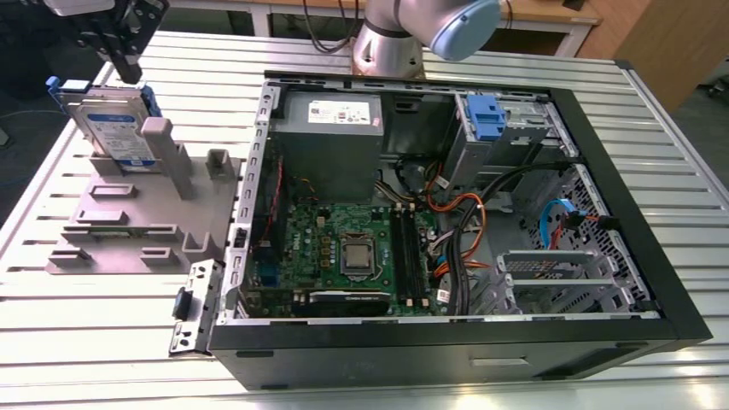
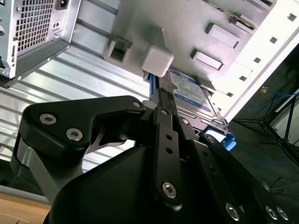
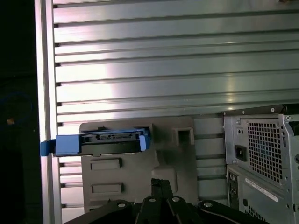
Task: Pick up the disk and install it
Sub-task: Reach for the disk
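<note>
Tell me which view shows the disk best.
The exterior view: the disk stands on edge in the grey holder, with its label face and blue rails visible. The first wrist view shows the disk edge-on, mostly its blue rails. The second wrist view shows just part of the disk's label.

the exterior view looks down at an angle from well back, taking in the slatted table (image 1: 672, 128), the whole open computer case (image 1: 456, 359) mid-frame, and the grey holder (image 1: 125, 231), disk (image 1: 114, 128) and gripper (image 1: 123, 67) at upper left. the first wrist view looks straight down on that holder and disk. the second wrist view peers close past the gripper's black links at them. both wrist views catch the case's vented rear
</note>
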{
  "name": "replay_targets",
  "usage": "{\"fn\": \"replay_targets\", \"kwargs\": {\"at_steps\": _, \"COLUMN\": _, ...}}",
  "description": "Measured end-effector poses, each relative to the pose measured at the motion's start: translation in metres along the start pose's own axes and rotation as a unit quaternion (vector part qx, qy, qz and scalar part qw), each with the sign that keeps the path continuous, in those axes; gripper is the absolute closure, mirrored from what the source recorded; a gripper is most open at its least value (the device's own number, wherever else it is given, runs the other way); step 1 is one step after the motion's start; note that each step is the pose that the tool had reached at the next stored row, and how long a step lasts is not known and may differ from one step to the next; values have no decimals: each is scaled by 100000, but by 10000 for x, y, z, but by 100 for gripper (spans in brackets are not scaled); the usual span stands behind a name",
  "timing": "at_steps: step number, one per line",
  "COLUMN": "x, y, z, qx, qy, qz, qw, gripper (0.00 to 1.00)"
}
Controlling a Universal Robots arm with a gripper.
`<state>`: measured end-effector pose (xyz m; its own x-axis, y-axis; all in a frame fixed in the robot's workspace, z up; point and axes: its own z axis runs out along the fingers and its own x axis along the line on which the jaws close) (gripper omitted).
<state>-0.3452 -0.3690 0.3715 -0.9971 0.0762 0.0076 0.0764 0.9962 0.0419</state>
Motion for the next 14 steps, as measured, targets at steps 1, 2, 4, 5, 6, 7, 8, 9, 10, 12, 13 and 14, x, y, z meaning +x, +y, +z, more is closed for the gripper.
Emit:
{"fn": "replay_targets", "kwargs": {"at_steps": 1, "x": 21, "y": -1, "z": 2, "qx": 1, "qy": 12, "qz": -2, "qw": 100000, "gripper": 89}}
{"fn": "replay_targets", "kwargs": {"at_steps": 2, "x": 40, "y": -1, "z": 3, "qx": 5, "qy": 31, "qz": 1, "qw": 100000, "gripper": 89}}
{"fn": "replay_targets", "kwargs": {"at_steps": 4, "x": 63, "y": -3, "z": 5, "qx": 2, "qy": 37, "qz": 6, "qw": 100000, "gripper": 89}}
{"fn": "replay_targets", "kwargs": {"at_steps": 5, "x": 63, "y": -3, "z": 5, "qx": 2, "qy": 35, "qz": 4, "qw": 100000, "gripper": 89}}
{"fn": "replay_targets", "kwargs": {"at_steps": 6, "x": 63, "y": -3, "z": 5, "qx": 2, "qy": 37, "qz": -2, "qw": 100000, "gripper": 89}}
{"fn": "replay_targets", "kwargs": {"at_steps": 7, "x": 63, "y": -3, "z": 5, "qx": 3, "qy": 39, "qz": -2, "qw": 100000, "gripper": 89}}
{"fn": "replay_targets", "kwargs": {"at_steps": 8, "x": 63, "y": -3, "z": 5, "qx": 6, "qy": 40, "qz": -1, "qw": 100000, "gripper": 89}}
{"fn": "replay_targets", "kwargs": {"at_steps": 9, "x": 64, "y": -3, "z": 4, "qx": 7, "qy": 46, "qz": 2, "qw": 100000, "gripper": 89}}
{"fn": "replay_targets", "kwargs": {"at_steps": 10, "x": 64, "y": -3, "z": 5, "qx": 3, "qy": 39, "qz": 3, "qw": 100000, "gripper": 89}}
{"fn": "replay_targets", "kwargs": {"at_steps": 12, "x": 78, "y": -3, "z": 5, "qx": 6, "qy": 43, "qz": 13, "qw": 100000, "gripper": 89}}
{"fn": "replay_targets", "kwargs": {"at_steps": 13, "x": 97, "y": -1, "z": 7, "qx": 6, "qy": 45, "qz": 11, "qw": 100000, "gripper": 89}}
{"fn": "replay_targets", "kwargs": {"at_steps": 14, "x": 133, "y": 8, "z": 9, "qx": 8, "qy": 46, "qz": 8, "qw": 100000, "gripper": 89}}
